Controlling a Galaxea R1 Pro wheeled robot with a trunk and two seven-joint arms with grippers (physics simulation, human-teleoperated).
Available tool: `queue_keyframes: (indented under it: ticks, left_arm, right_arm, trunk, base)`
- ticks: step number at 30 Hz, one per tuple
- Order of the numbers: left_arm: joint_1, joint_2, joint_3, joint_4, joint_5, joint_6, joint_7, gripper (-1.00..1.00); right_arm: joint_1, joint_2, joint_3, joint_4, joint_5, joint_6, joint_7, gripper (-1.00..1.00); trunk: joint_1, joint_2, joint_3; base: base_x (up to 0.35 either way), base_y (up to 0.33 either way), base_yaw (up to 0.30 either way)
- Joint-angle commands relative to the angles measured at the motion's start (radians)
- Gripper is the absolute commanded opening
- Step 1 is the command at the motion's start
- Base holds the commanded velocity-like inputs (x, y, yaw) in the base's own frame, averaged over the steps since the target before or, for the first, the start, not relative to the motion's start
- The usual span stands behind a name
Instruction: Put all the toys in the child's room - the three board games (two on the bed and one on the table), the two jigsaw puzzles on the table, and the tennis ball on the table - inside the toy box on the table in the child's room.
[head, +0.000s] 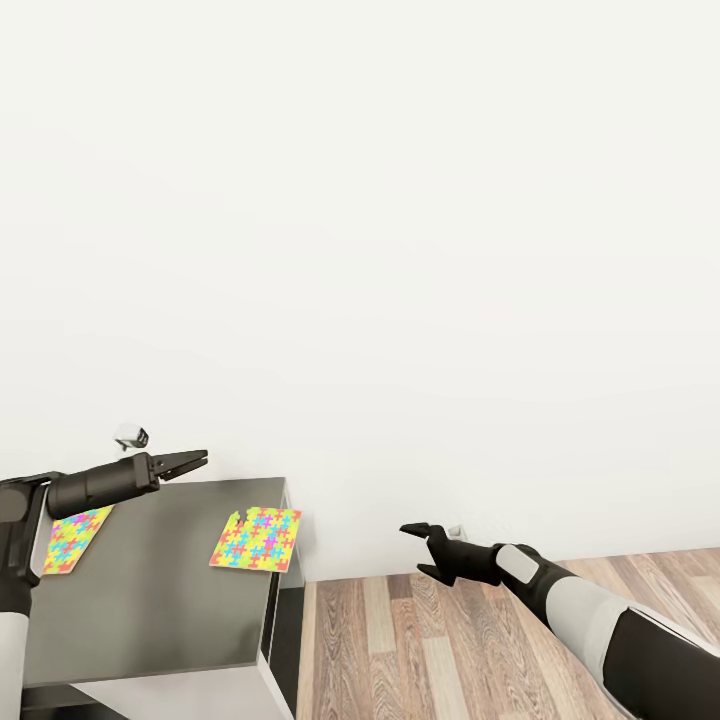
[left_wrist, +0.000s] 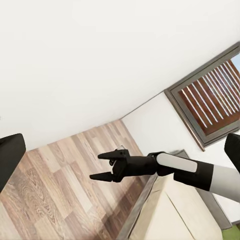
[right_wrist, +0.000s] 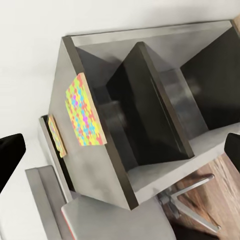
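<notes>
The left gripper (head: 196, 460), a black 2-fingered claw on a dark forearm, hangs with its fingers spread wide open above the far edge of the dark grey side unit (head: 150, 600) of the table, pinching nothing. The 2 jigsaw puzzles lie flat on that unit: the nearer jigsaw puzzle (head: 75, 537), a thin mat of red, yellow, green and blue interlocking pieces, sits below the left forearm and is partly covered by it, while the second jigsaw puzzle (head: 256, 539) lies apart from it at the unit's right edge, one corner looking notched. The right gripper (head: 424, 549), black on a white-and-black arm, is off the unit to its right, over the wood-plank floor (head: 420, 650), its fingers spread and empty; the left wrist view shows the same spread gripper (left_wrist: 104, 166) beside a beige bed corner (left_wrist: 175, 220) and a slatted brown window (left_wrist: 215, 95). From the right wrist view the unit (right_wrist: 95, 165) shows open dark compartments, with both mats (right_wrist: 83, 111) (right_wrist: 56, 135) seen edge-on, the farther one steeply foreshortened, and a metal chair base (right_wrist: 190, 200). A small grey-white object (head: 131, 436) by the white wall (head: 400, 250) is too small to identify.
</notes>
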Motion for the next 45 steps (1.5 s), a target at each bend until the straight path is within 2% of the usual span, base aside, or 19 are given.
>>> queue_keyframes:
  ticks: [1,14,17,24,31,34,41,45]
  left_arm:
    - [-0.001,0.0,0.001,-0.001,-0.008,0.011,-0.007,1.0]
    - [-0.003,0.014,0.003,-0.003,-0.015,0.016,-0.007,1.0]
    - [-0.004,0.031,0.003,-0.004,-0.017,0.017,-0.007,1.0]
    - [-0.005,0.092,0.002,-0.003,-0.016,0.017,-0.007,1.0]
    - [-0.006,0.13,0.001,-0.003,-0.023,0.017,-0.007,1.0]
    - [-0.006,0.141,0.001,-0.003,-0.023,0.017,-0.007,1.0]
    - [-0.006,0.147,-0.001,-0.003,-0.025,0.017,-0.007,1.0]
    - [-0.006,0.149,-0.001,-0.003,-0.025,0.017,-0.007,1.0]
  right_arm:
    - [-0.001,0.0,0.008,0.0,-0.006,0.001,0.004,1.0]
    - [-0.001,0.003,0.006,0.0,-0.008,-0.002,0.004,1.0]
    - [-0.001,0.01,0.006,0.0,-0.013,-0.005,0.004,1.0]
    - [-0.001,0.023,0.006,0.0,-0.045,-0.023,0.004,1.0]
    - [-0.001,0.025,0.006,0.0,-0.061,-0.029,0.004,1.0]
    - [-0.001,0.025,0.006,0.0,-0.063,-0.03,0.004,1.0]
    - [-0.001,0.027,0.006,0.0,-0.064,-0.031,0.004,1.0]
    - [-0.001,0.027,0.006,0.0,-0.064,-0.03,0.003,1.0]
  trunk:
    - [0.001,-0.002,-0.002]
    - [0.001,-0.002,-0.002]
    - [0.001,-0.002,-0.002]
    - [0.027,-0.051,-0.024]
    - [0.054,-0.1,-0.046]
    - [0.054,-0.1,-0.046]
    - [0.054,-0.1,-0.046]
    - [0.07,-0.128,-0.059]
  base:
    - [0.0,0.0,0.0]
    - [0.0,0.0,0.0]
    - [0.0,0.0,0.0]
    - [0.0,0.0,0.0]
    - [0.0,0.0,0.0]
    - [0.0,0.0,0.0]
    - [0.0,0.0,0.0]
    - [0.0,0.0,0.0]
